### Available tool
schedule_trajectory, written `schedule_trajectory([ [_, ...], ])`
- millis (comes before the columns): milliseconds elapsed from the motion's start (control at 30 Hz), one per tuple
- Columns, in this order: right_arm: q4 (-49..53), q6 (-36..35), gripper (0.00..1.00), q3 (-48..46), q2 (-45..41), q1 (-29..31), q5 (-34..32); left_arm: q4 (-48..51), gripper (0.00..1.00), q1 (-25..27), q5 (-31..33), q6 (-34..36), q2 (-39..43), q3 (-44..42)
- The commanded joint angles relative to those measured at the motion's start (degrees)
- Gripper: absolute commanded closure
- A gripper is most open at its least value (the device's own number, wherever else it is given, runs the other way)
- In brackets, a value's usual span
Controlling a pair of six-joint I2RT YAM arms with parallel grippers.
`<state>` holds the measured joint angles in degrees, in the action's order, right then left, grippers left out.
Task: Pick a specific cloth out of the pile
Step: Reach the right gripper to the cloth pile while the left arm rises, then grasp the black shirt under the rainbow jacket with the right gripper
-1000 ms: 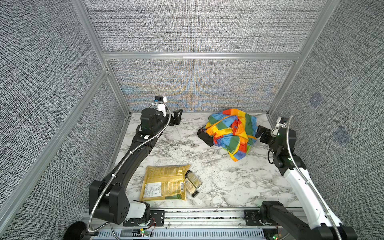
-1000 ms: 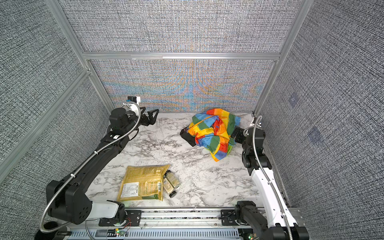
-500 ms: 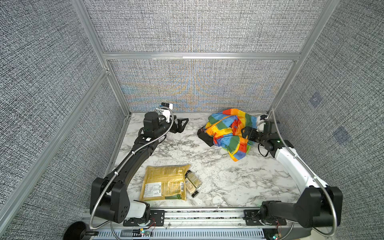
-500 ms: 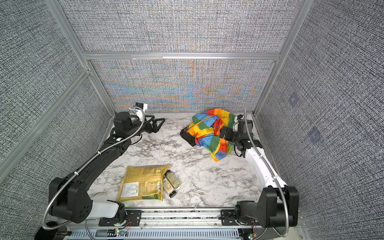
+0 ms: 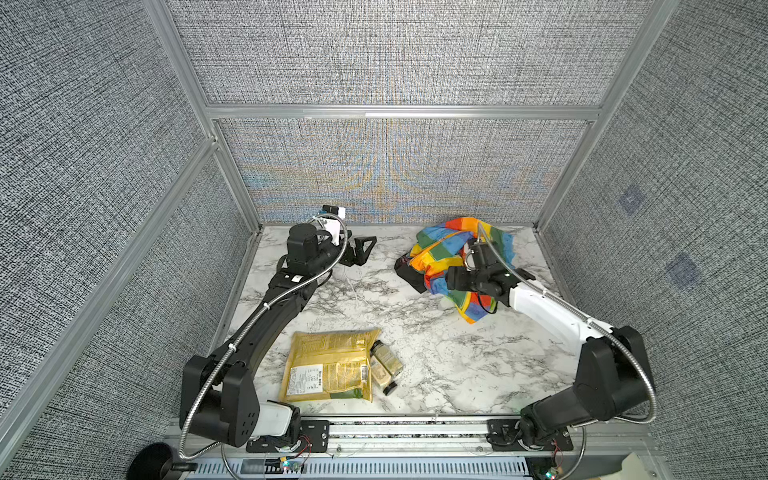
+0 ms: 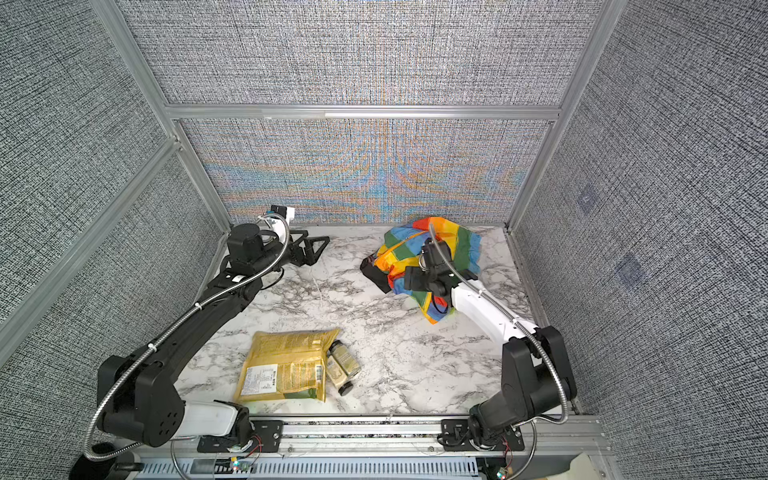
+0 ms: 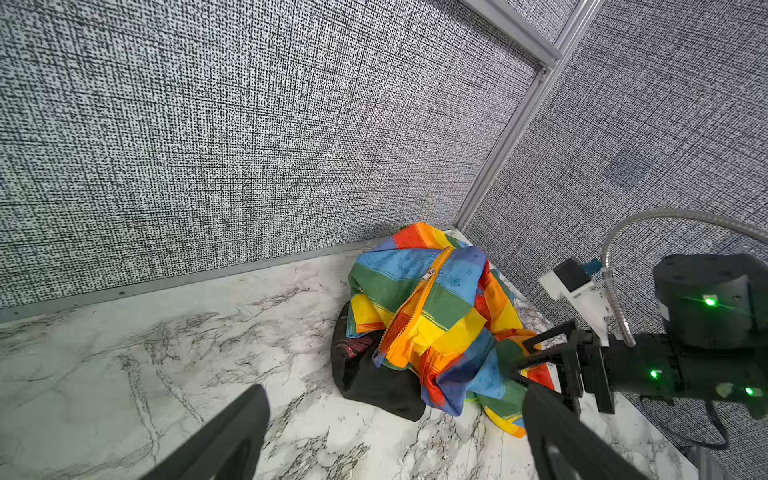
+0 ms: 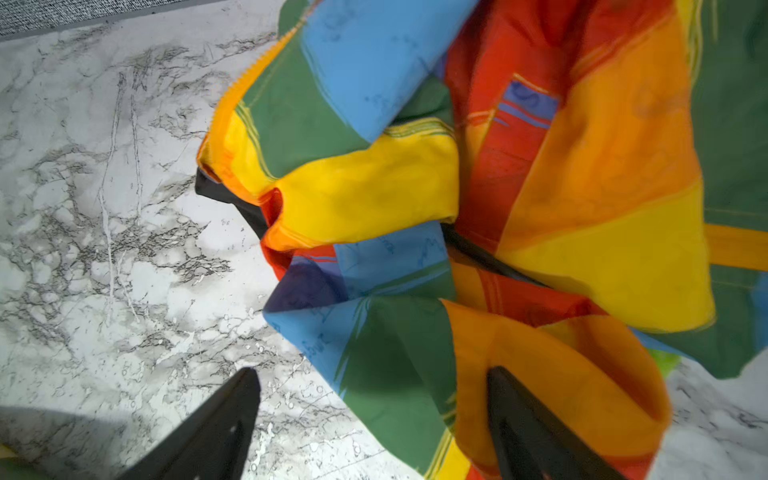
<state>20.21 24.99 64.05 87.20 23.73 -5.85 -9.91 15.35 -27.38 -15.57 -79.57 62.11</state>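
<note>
A: Where's the black cloth (image 7: 376,380)?
B: Near the middle of the worktop (image 5: 415,332), toward the back, mostly buried under the rainbow cloth (image 5: 440,257) in the pile (image 6: 415,257); only a dark edge peeks out.
A: And the pincers?
B: The left pincer (image 5: 365,249) is spread, holding nothing, well apart from the pile. The right pincer (image 8: 374,415) has its jaws apart around a rainbow fold.

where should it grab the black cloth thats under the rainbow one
Grip the bare black edge that sticks out from under the rainbow cloth, on the pile's side toward the left gripper. Come in low from that open side: everywhere else the rainbow cloth drapes over it, so a top grasp would likely catch both.
</note>
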Motion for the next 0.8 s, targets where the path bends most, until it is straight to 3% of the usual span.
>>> schedule_trajectory([
  [0,-1.2,-1.0,0.22,2.2,-0.4,3.7,-7.7,-0.9,0.02,0.0,0.1,0.7,-0.3,0.1],
  [100,-2.2,-0.8,0.29,5.7,3.0,5.6,-4.3,-0.8,0.02,0.0,-0.9,1.6,-0.7,0.2],
  [300,-1.2,-0.6,0.47,13.3,11.0,11.1,-5.5,0.5,0.01,0.0,-0.1,4.6,0.7,0.1],
  [433,-1.7,1.1,0.51,17.5,18.0,11.5,2.7,1.1,0.01,-0.1,0.7,4.9,0.7,0.6],
  [767,-0.4,4.3,0.53,28.2,31.8,12.4,1.7,1.1,0.01,-0.1,-0.4,4.4,0.6,0.8],
])
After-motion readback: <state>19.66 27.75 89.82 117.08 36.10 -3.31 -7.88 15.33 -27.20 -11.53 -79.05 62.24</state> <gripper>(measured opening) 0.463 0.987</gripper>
